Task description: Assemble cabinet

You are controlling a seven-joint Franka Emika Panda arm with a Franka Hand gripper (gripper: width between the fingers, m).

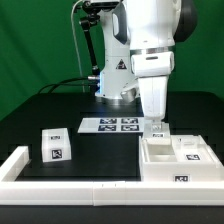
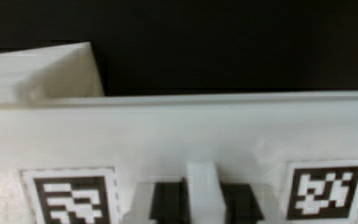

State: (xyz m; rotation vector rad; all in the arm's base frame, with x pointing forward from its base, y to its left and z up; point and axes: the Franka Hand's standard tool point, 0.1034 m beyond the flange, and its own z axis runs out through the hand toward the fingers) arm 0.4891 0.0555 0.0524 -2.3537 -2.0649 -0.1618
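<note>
We see the large white plastic box-shaped cabinet body lying open side up on the black table, at the exterior view's right; its far corner, on the exterior view's left side, sits under the gripper of the white robot arm. A small white plastic block bearing square tags stands well apart, at the exterior view's left; bare table lies between the two. A long low white rail runs along the near edge and turns back beside the block; we cannot tell whether its end touches the cabinet body or stops just beside it. The marker board lies flat behind that open strip, near the arm's base.

In the wrist view a separate door panel fills the lower part of the frame as a blurred white wall; two tags on it are cut off by the frame's edge. The gripper is set narrow, its dark fingers close on either side of a thin white upright rib; they grip it. A pale slanted shape beyond the wall is too soft to name.
</note>
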